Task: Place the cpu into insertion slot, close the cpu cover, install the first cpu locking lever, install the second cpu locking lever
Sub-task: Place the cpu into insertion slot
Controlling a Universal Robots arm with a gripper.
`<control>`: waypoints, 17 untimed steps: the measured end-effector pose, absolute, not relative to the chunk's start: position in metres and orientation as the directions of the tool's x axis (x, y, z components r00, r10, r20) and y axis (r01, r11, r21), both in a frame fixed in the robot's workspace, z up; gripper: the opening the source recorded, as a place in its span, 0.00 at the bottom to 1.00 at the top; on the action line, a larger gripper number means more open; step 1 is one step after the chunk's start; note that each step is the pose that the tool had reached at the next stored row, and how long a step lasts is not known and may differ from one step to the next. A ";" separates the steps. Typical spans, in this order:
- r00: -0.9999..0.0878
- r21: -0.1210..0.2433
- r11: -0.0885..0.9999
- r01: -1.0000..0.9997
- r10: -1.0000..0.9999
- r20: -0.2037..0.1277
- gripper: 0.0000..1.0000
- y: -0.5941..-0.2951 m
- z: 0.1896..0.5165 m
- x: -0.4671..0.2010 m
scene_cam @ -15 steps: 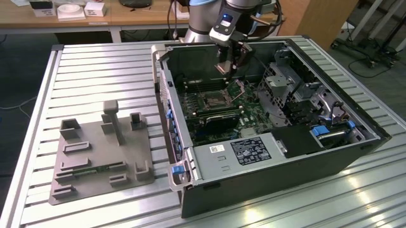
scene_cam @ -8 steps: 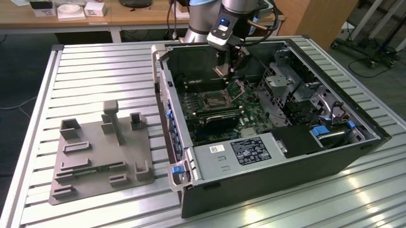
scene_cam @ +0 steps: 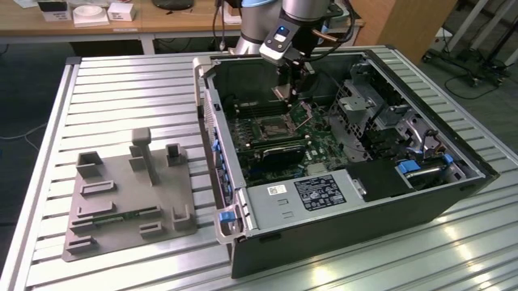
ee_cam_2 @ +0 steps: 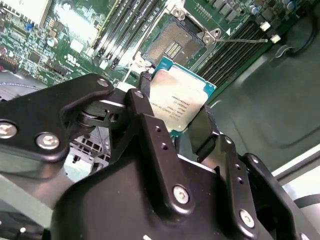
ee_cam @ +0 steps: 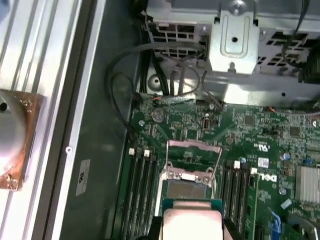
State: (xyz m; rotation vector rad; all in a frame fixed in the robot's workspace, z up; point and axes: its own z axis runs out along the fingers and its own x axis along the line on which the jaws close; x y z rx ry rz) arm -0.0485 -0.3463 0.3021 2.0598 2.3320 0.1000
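Holding the thin silver-topped square cpu [ee_cam_2: 184,94] clamped, the black gripper [ee_cam_2: 176,107] should square it level over the dark-framed insertion slot [ee_cam_2: 172,45].

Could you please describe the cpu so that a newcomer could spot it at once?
Find the open computer case on the slatted table and its green motherboard. Above it, the claw grips the cpu: a thin square chip, silver top with a green rim, unlike the dark, empty insertion slot nearby.

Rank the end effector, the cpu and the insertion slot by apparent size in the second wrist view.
1. end effector, nearest the camera.
2. cpu and insertion slot look alike; the slot lies farther, so unranked.
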 end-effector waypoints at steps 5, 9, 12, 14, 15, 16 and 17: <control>-0.124 0.067 0.122 0.990 0.992 0.021 0.54 -0.346 0.302 -0.048; -0.124 0.067 0.122 0.990 0.992 0.021 0.54 -0.346 0.302 -0.048; -0.124 0.067 0.122 0.990 0.992 0.021 0.54 -0.346 0.302 -0.048; -0.123 0.067 0.121 0.990 0.992 0.021 0.54 -0.346 0.302 -0.048; -0.120 0.067 0.119 0.991 0.993 0.021 0.54 -0.346 0.302 -0.048; -0.116 0.067 0.114 0.991 0.993 0.021 0.54 -0.346 0.302 -0.048; -0.109 0.067 0.108 0.992 0.994 0.022 0.54 -0.346 0.301 -0.048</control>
